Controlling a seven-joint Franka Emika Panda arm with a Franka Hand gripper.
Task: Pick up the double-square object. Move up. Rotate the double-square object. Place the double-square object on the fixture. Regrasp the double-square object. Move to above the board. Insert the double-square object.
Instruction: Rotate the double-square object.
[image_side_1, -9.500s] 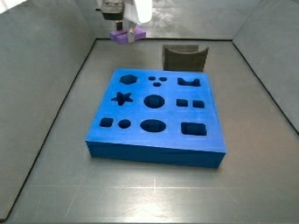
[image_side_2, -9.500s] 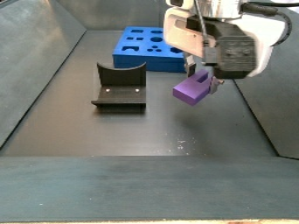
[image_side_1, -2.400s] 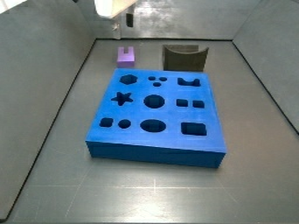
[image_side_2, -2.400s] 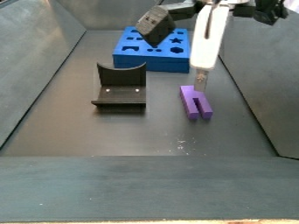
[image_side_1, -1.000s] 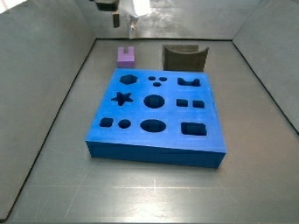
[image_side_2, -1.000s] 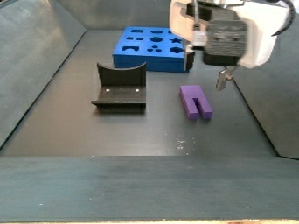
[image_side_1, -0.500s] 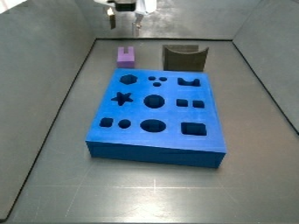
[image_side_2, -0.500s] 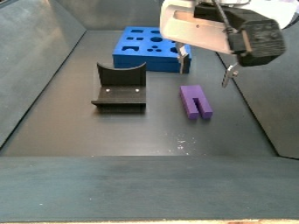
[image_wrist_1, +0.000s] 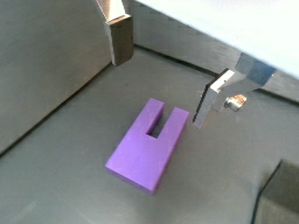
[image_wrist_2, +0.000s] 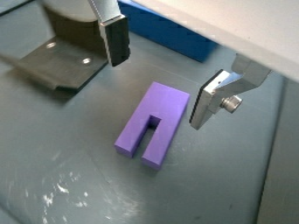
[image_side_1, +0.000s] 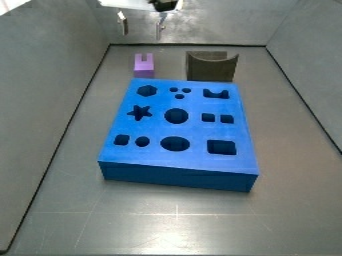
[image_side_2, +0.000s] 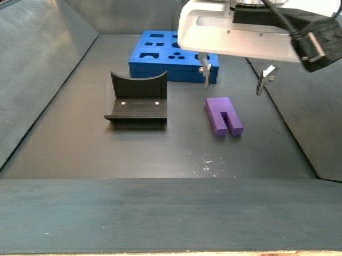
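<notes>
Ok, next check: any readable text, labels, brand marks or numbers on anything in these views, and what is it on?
None readable.
The double-square object, the board and the fixture carry no markings.
The open gripper above the piece shows no lettering either.

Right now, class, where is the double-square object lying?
The double-square object lies flat on the floor in both side views, beside the fixture and just off the board, with the open gripper above it, not touching.
</notes>
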